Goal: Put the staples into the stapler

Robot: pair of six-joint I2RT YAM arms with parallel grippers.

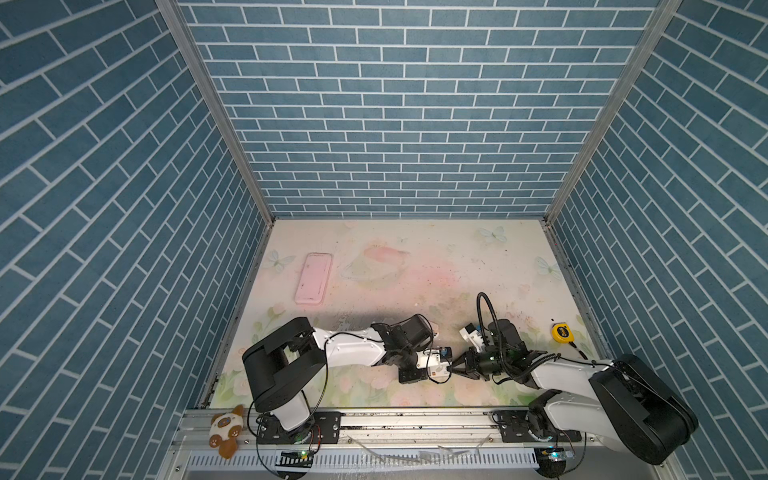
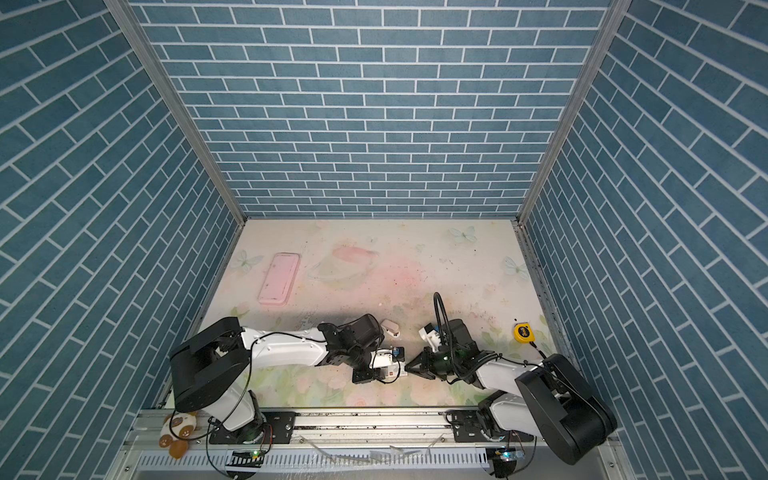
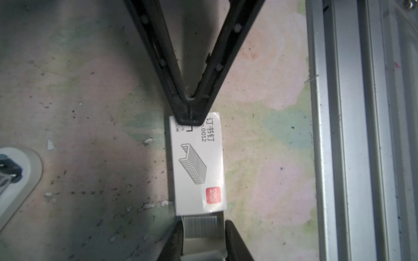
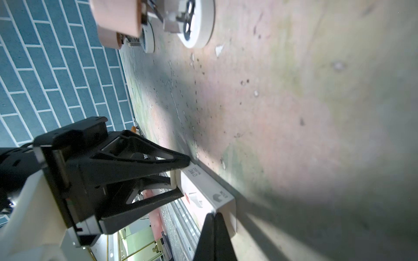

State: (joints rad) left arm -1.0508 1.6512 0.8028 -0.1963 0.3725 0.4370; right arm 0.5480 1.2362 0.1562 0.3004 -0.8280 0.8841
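My left gripper [image 3: 204, 226], barely open, clamps the tray [image 3: 203, 247] of staples [image 3: 199, 228]; my right gripper [image 3: 190, 117], fully closed, touches the sleeve [image 3: 199, 162] at its end.

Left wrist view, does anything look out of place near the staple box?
Yes: one loose staple lies alone on the table beside the metal rail, well apart from the staple box. The table also looks scuffed, with white chips and dark specks.

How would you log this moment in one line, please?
left pincer: gripping white cardboard staple tray | right pincer: shut at end of white red-marked sleeve
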